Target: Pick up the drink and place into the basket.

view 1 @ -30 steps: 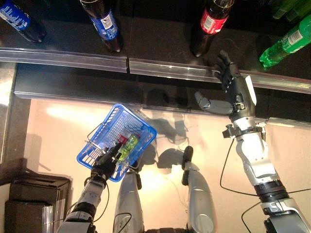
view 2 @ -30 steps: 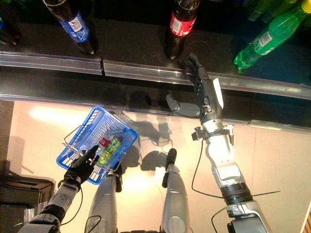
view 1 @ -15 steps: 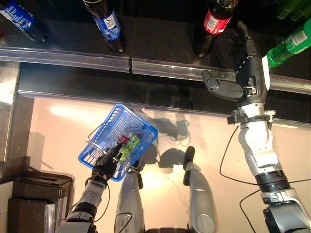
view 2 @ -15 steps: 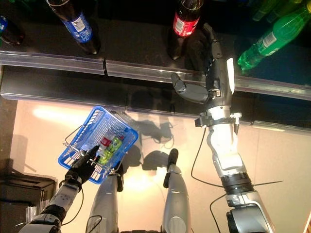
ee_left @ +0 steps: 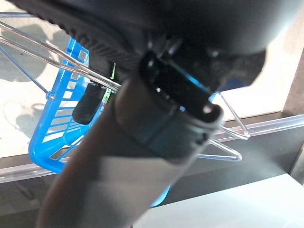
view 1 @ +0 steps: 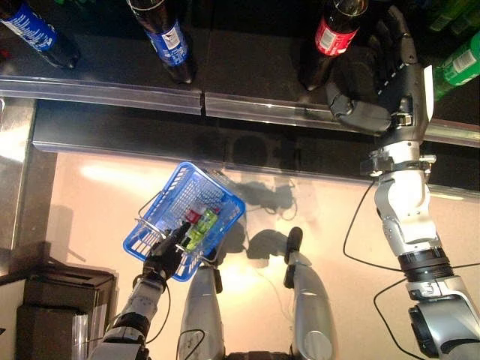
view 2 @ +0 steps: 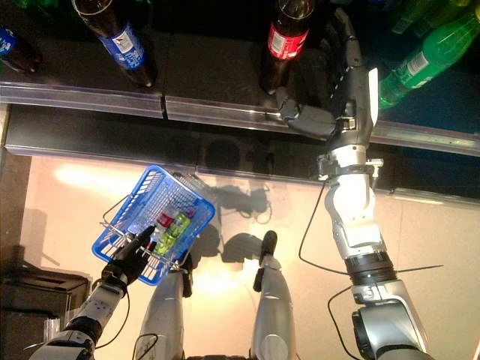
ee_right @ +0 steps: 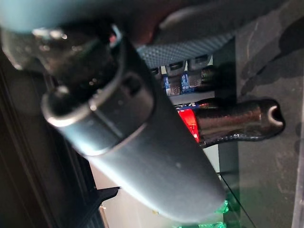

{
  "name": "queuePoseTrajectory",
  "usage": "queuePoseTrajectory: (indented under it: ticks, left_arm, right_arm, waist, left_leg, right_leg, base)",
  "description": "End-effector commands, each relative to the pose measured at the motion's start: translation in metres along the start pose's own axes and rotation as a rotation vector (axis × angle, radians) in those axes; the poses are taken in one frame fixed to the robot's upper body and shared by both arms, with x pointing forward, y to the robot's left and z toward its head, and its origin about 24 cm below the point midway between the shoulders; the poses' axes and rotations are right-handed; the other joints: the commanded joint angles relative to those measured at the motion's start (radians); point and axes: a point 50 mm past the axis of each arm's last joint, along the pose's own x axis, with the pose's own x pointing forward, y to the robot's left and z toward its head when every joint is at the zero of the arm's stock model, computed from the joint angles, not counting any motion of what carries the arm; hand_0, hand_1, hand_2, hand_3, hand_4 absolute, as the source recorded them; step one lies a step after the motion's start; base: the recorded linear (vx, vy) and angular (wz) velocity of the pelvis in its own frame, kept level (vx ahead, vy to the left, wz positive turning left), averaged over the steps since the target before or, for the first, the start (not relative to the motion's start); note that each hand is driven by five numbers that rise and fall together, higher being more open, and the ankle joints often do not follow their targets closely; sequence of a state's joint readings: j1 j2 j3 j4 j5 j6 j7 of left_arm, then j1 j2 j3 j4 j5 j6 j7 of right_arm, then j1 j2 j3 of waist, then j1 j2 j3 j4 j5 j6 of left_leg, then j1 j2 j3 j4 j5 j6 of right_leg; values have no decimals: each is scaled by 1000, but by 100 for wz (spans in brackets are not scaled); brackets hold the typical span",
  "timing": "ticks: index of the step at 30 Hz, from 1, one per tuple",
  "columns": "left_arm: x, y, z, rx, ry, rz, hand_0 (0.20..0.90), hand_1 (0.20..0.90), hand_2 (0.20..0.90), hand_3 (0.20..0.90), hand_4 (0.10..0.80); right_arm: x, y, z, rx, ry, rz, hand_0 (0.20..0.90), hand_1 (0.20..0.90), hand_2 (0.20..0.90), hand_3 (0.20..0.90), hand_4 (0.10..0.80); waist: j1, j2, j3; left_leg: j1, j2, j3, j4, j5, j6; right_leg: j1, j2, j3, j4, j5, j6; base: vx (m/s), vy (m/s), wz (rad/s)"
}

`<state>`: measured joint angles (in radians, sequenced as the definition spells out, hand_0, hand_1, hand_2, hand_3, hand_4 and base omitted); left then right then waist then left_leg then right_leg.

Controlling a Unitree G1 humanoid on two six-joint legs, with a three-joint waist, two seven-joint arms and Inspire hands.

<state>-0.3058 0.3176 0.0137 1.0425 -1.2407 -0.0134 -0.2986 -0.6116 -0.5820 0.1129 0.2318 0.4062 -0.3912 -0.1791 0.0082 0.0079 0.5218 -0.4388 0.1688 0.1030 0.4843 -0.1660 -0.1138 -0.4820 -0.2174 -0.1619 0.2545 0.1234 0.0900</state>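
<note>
Your right hand [view 1: 386, 82]: fingers apart and straight, on the shelf [view 1: 232, 56] just beside the red-label cola [view 1: 330, 37], not touching it. Your left hand [view 1: 166, 253]: fingers clamped on the wire handle [ee_left: 57, 64] of the blue basket [view 1: 161, 199]. Basket holds green bottles [view 1: 201, 225]. Blue-label bottle [view 1: 165, 37] stands well apart.

Along the top of my left-eye view I count two blue-labelled dark bottles [view 1: 166, 37], one at the upper left corner, and one red-labelled dark bottle [view 1: 330, 34]. One green bottle [view 1: 459, 64] is at the upper right. One blue basket [view 1: 154, 217] sits lower left, holding small green bottles and a red-labelled item.
</note>
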Motion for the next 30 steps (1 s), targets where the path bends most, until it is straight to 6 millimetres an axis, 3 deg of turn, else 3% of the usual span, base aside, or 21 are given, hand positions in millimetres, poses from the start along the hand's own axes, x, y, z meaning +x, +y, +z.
queuePoseTrajectory:
  ticks: [1,19,30]
  left_arm:
    - [-12,6,2,-12,-11,-103,300,300,300,200,100]
    - [-7,-1,10,45,21,-115,300,300,300,200,100]
    - [-6,-3,15,107,46,-128,300,300,300,200,100]
  right_arm:
    - [33,-19,53,22,-235,-52,900,900,900,900,800]
    - [76,-27,50,25,-76,-63,900,900,900,900,800]
    - [93,-21,54,-6,-48,-20,900,900,900,900,800]
  waist:
    - [27,-1,-56]
    - [66,5,-52]
    - [86,2,-46]
  left_leg:
    - [-39,-18,-31,-97,130,40]
    - [-21,-30,-41,-106,130,45]
    - [-12,-34,-48,-110,129,46]
  right_leg:
    - [67,-42,-11,107,-173,7]
    - [90,-47,-33,98,-170,5]
    - [105,-49,-47,88,-165,5]
  base:
    - [0,0,0]
    - [4,-4,2]
    - [5,-12,6]
